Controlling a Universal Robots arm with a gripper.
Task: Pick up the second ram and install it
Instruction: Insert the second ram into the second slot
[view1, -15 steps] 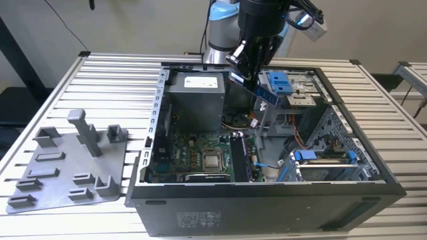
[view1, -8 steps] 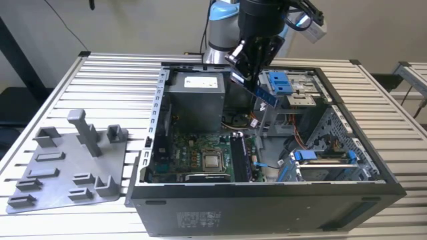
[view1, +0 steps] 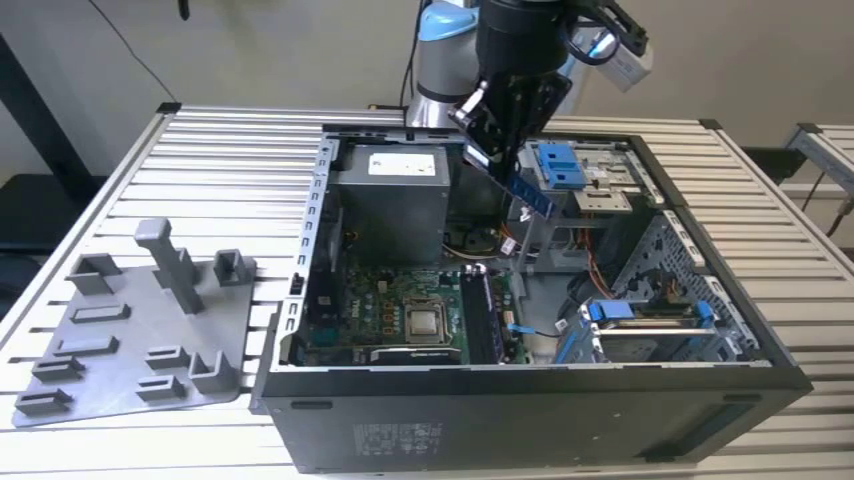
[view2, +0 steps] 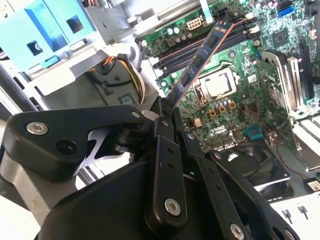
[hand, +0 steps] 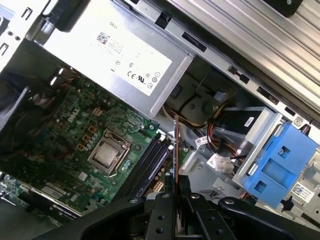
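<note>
The tool (view1: 497, 150) is clamped on the second ram (view1: 531, 193), which juts toward four o'clock in the exterior view, above the open computer case (view1: 534, 420). Its gripped end is hidden between the fingers (view2: 158, 111).

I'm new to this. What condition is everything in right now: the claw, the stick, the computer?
gripper, shut on the second ram.
second ram, held tilted in the air over the motherboard, not in a slot.
computer case, lying on its side, open.
processor, uncovered.
</note>
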